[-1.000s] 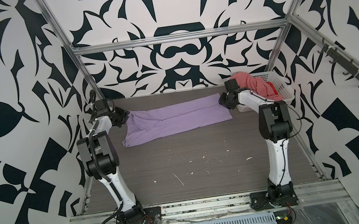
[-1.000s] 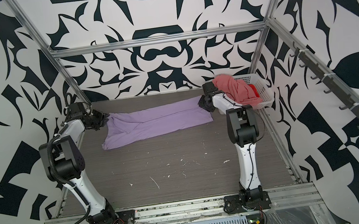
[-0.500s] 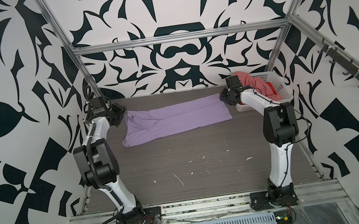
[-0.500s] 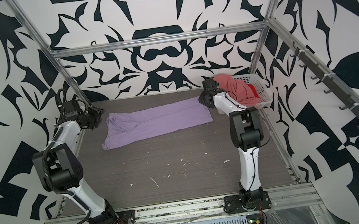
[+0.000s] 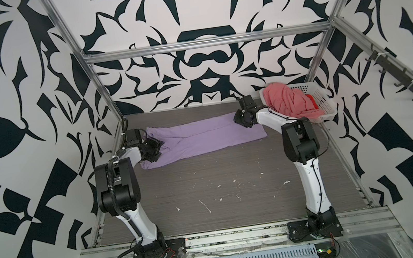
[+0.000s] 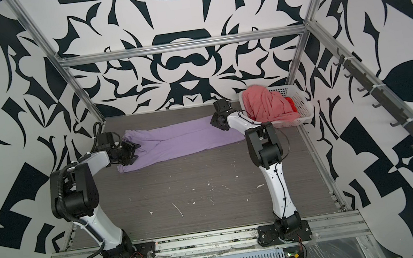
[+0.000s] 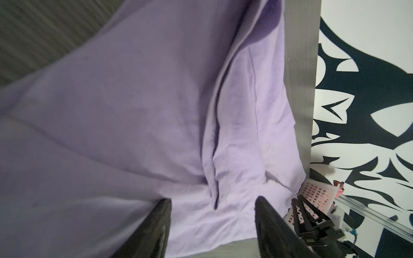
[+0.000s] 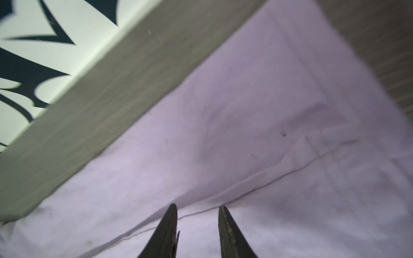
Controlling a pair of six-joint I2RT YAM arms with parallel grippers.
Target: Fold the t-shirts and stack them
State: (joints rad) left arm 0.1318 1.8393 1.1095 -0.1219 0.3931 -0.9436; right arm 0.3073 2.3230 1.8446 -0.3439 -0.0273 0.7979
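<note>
The lavender t-shirt (image 5: pixel 201 138) (image 6: pixel 182 141) lies flat as a long folded strip across the back of the table. My left gripper (image 5: pixel 157 148) (image 6: pixel 135 150) hovers over its left end, open. In the left wrist view the left gripper (image 7: pixel 213 198) has its jaws wide apart above creased cloth (image 7: pixel 138 107). My right gripper (image 5: pixel 242 119) (image 6: pixel 216 121) is over the strip's back part, left of its far right corner. In the right wrist view the right gripper (image 8: pixel 198 205) shows a narrow gap just over a hem of the tee (image 8: pixel 245 134). A salmon-pink t-shirt (image 5: pixel 288 102) and a red one (image 5: pixel 311 99) are piled in the basket.
The white perforated basket (image 5: pixel 325 100) (image 6: pixel 303 107) stands at the back right corner, right beside the right arm. The table's back edge (image 8: pixel 125 84) and the patterned wall run close behind the strip. Small white flecks (image 5: pixel 204 205) dot the dark table in front.
My left gripper opened wider, then swung from the table's left edge rightward over the tee's left end. The right gripper shifted slightly left. The tee has not moved.
</note>
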